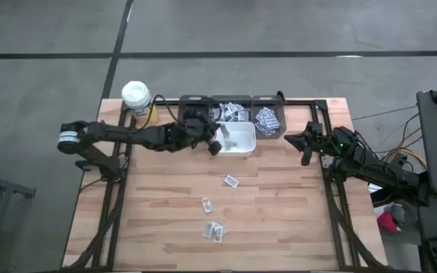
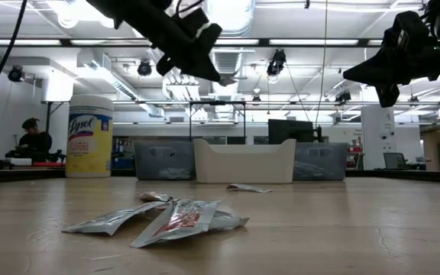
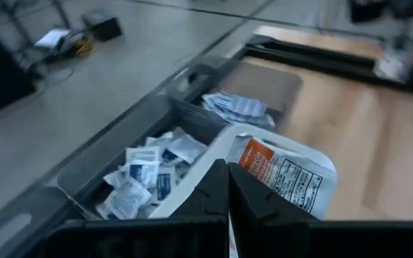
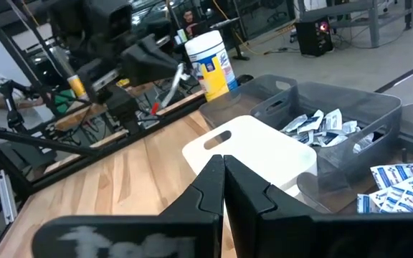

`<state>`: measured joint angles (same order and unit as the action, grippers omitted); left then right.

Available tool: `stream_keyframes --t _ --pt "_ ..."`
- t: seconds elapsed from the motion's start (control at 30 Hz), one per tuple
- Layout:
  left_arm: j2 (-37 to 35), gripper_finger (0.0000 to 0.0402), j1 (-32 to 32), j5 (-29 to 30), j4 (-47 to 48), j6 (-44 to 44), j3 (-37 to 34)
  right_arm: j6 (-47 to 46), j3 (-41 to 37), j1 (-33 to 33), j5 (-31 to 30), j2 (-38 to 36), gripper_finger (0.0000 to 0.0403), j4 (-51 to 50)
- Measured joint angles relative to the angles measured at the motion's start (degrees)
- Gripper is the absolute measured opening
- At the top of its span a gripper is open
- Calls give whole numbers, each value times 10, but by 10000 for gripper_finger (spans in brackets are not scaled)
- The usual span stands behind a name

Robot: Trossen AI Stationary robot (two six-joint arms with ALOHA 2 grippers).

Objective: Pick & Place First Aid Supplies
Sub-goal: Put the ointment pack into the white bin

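Five packets (image 1: pixel 231 180) lie loose on the bare wood, well in front of and below the left gripper (image 1: pixel 215 146), which hangs above the near left corner of the white bin (image 1: pixel 243 149) with its fingers pressed together on a flat packet printed in orange and black (image 3: pixel 282 172). In the left wrist view that packet sticks out just past the fingertips, with the white bin's rim directly beneath it and a grey bin (image 3: pixel 113 172) full of blue-printed packets just beyond, so the drop looks about to happen rather than done. The loose ones lie as a single packet closest to the white bin, another further off, and a touching trio (image 1: pixel 214 231) furthest from the gripper; the low view shows that trio (image 2: pixel 176 217) lying flat on the table. Two of the three grey bins in the row behind the white one already hold sorted packets, so much of the work appears finished. The right gripper (image 1: pixel 307 144) waits off to the side of the bins near the table's edge, fingers closed on nothing. What seems left is releasing this packet and fetching the five on the wood.
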<state>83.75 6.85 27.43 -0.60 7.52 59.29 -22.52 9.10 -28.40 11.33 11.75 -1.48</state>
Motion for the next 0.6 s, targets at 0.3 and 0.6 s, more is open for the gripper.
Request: stream_keyframes --t 0.3,0.6 --pt "129 0 22 14 179 109 156 0 0 0 -10 0 8 1" --pt "311 0 26 42 343 250 390 0 0 0 -10 0 8 1"
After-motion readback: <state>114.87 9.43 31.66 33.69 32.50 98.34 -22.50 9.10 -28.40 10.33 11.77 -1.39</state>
